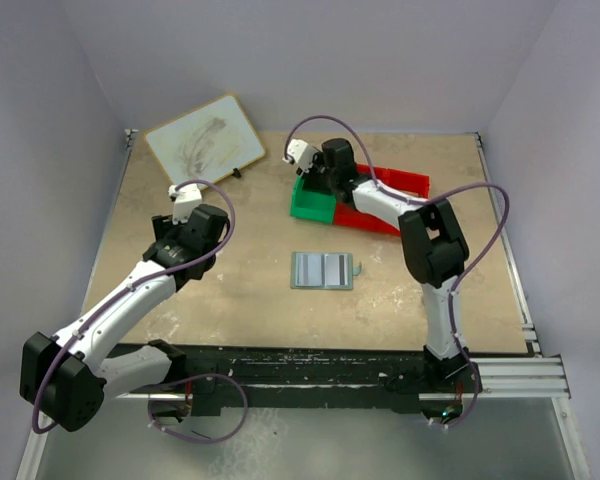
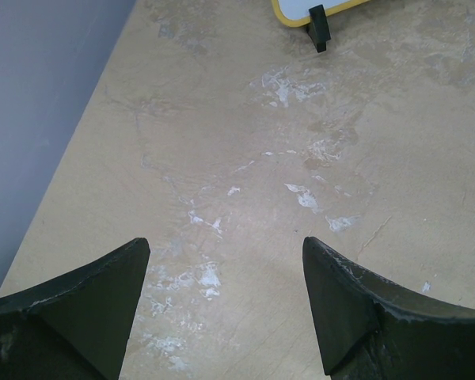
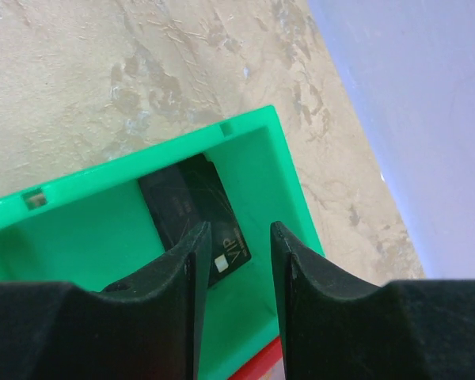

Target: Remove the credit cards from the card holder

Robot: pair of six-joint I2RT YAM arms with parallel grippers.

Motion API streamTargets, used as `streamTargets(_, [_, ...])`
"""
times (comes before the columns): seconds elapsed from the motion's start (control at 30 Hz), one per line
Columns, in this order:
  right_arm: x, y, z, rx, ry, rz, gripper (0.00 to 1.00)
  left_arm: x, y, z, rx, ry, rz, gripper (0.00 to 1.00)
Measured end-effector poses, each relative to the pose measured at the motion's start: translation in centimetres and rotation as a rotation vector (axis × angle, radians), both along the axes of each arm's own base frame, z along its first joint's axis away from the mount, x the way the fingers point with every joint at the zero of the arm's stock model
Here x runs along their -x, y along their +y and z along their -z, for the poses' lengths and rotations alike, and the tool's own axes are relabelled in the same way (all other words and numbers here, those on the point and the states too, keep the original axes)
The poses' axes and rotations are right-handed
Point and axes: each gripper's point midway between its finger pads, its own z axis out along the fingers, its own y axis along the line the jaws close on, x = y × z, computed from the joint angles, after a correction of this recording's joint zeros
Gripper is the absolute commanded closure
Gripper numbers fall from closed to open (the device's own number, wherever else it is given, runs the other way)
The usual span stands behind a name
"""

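The card holder (image 1: 322,270) lies open and flat at the middle of the table, its pale two-panel inside facing up. In the right wrist view a black credit card (image 3: 186,207) with "VIP" printed on it lies inside the green bin (image 3: 79,237). My right gripper (image 3: 239,229) hangs open just above that card, with nothing between its fingers; from above, this right gripper (image 1: 312,178) is over the green bin (image 1: 313,205). My left gripper (image 2: 226,245) is open over bare tabletop, and the top view places this left gripper (image 1: 195,232) well to the left of the holder.
A red bin (image 1: 400,185) adjoins the green one at the back right. A yellow-framed whiteboard (image 1: 205,140) stands at the back left, its black foot (image 2: 318,28) ahead of the left gripper. A small thin piece (image 1: 358,268) lies by the holder's right edge. Walls enclose the table.
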Motion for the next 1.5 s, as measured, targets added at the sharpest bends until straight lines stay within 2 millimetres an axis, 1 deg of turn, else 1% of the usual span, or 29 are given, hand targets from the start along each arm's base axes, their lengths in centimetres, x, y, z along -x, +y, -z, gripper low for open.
streamTargets(0.07, [0.6, -0.2, -0.7, -0.057, -0.006, 0.024, 0.59, 0.0, 0.0, 0.0, 0.001, 0.001, 0.001, 0.24])
streamTargets(0.17, [2.6, -1.1, -2.5, -0.161, -0.009, 0.069, 0.57, 0.0, 0.0, 0.0, 0.002, 0.001, 0.002, 0.24])
streamTargets(0.2, [3.4, -1.4, -3.6, -0.205, -0.018, 0.088, 0.57, 0.0, -0.1, 0.0, 0.003, 0.001, 0.003, 0.24])
streamTargets(0.3, [5.7, -2.6, -7.6, -0.351, -0.054, 0.146, 0.54, 0.0, -0.3, 0.2, 0.01, 0.01, 0.017, 0.24])
streamTargets(0.4, [8.4, -4.5, -12.1, -0.539, -0.077, 0.253, 0.54, -0.1, -0.9, 0.4, 0.028, 0.025, 0.05, 0.24])
streamTargets(0.47, [9.9, -5.6, -14.1, -0.654, -0.073, 0.31, 0.52, -0.1, -1.4, 0.6, 0.041, 0.038, 0.078, 0.24])
streamTargets(0.5, [10.8, -6.2, -14.8, -0.718, -0.055, 0.341, 0.52, -0.2, -1.6, 0.7, 0.047, 0.043, 0.09, 0.24])
streamTargets(0.57, [11.9, -7.1, -14.9, -0.798, -0.008, 0.389, 0.52, -0.2, -2.0, 0.9, 0.061, 0.052, 0.111, 0.23])
streamTargets(0.63, [13.1, -7.6, -13.5, -0.849, 0.076, 0.441, 0.51, -0.3, -2.6, 1.2, 0.079, 0.061, 0.135, 0.23])
streamTargets(0.73, [15.8, -7.9, -9.2, -0.891, 0.243, 0.508, 0.48, -0.6, -3.9, 1.9, 0.124, 0.083, 0.186, 0.23])
streamTargets(0.8, [18.8, -7.8, -5.6, -0.909, 0.382, 0.541, 0.48, -1.0, -5.5, 2.2, 0.176, 0.092, 0.244, 0.23])
streamTargets(0.83, [19.9, -7.8, -4.5, -0.915, 0.429, 0.554, 0.48, -1.2, -6.3, 2.4, 0.206, 0.095, 0.273, 0.23])
streamTargets(0.87, [21.6, -7.7, -3.1, -0.934, 0.495, 0.571, 0.48, -1.6, -7.7, 2.5, 0.253, 0.097, 0.321, 0.23])
streamTargets(0.93, [23.7, -7.4, -1.7, -0.971, 0.583, 0.579, 0.48, -2.3, -10.1, 2.7, 0.318, 0.116, 0.393, 0.23])
streamTargets(0.97, [24.7, -7.1, -1.1, -0.993, 0.631, 0.577, 0.48, -2.9, -11.6, 2.7, 0.348, 0.125, 0.435, 0.23])
streamTargets(1.07, [27.2, -6.3, 0.3, -1.036, 0.743, 0.558, 0.43, -5.2, -17.0, 2.4, 0.402, 0.134, 0.558, 0.23])
streamTargets(1.1, [28.0, -6.1, 0.8, -1.043, 0.777, 0.553, 0.42, -5.7, -18.8, 2.4, 0.412, 0.135, 0.598, 0.23])
streamTargets(1.13, [28.7, -6.0, 1.3, -1.045, 0.805, 0.554, 0.42, -6.0, -20.7, 2.5, 0.423, 0.135, 0.64, 0.23])
streamTargets(1.2, [29.8, -5.9, 2.1, -1.039, 0.847, 0.547, 0.41, -6.2, -23.7, 3.1, 0.444, 0.134, 0.707, 0.23])
streamTargets(1.23, [30.1, -5.9, 2.4, -1.034, 0.863, 0.545, 0.41, -6.0, -24.9, 3.7, 0.452, 0.141, 0.736, 0.23])
streamTargets(1.27, [30.3, -5.8, 2.6, -1.03, 0.873, 0.544, 0.41, -5.8, -25.8, 4.2, 0.461, 0.15, 0.759, 0.23])
streamTargets(1.37, [30.6, -5.5, 3.6, -1.018, 0.909, 0.54, 0.42, -6.0, -27.4, 5.4, 0.481, 0.157, 0.794, 0.23])
streamTargets(1.5, [31.7, -5.4, 6.4, -0.975, 0.993, 0.565, 0.42, -6.7, -28.5, 6.9, 0.494, 0.153, 0.815, 0.23])
